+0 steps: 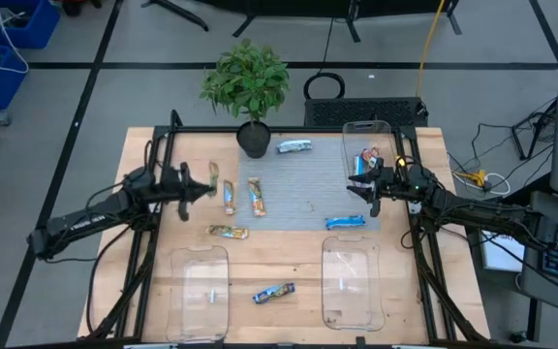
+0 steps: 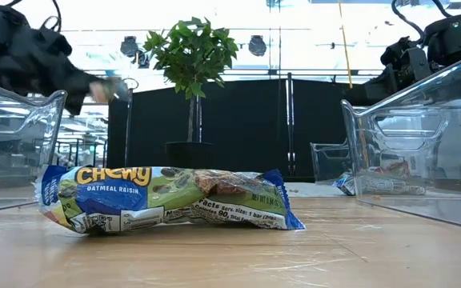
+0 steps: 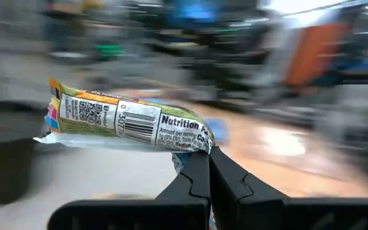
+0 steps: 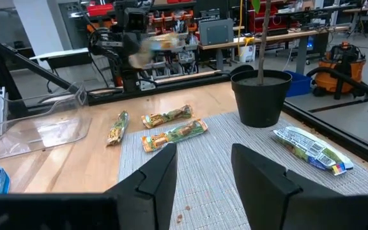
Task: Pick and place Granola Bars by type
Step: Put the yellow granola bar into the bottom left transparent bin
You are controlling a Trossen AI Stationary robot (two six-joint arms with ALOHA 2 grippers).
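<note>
My left gripper [image 3: 208, 167] is clamped on one end of a gold-yellow granola bar [image 3: 130, 121], so I should carry it level to the near-left clear tray [image 1: 199, 289]; my right gripper [image 4: 203, 169] waits open.

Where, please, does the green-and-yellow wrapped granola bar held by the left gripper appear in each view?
High view: green-and-yellow wrapped granola bar in the left gripper, left of the grey mat.
Low view: blurred, upper left.
Left wrist view: centre, pinched at one end.
Right wrist view: blurred, far background.
Landmark: black-potted plant, blurred at the left edge from left wrist.
Right gripper waits open.
</note>
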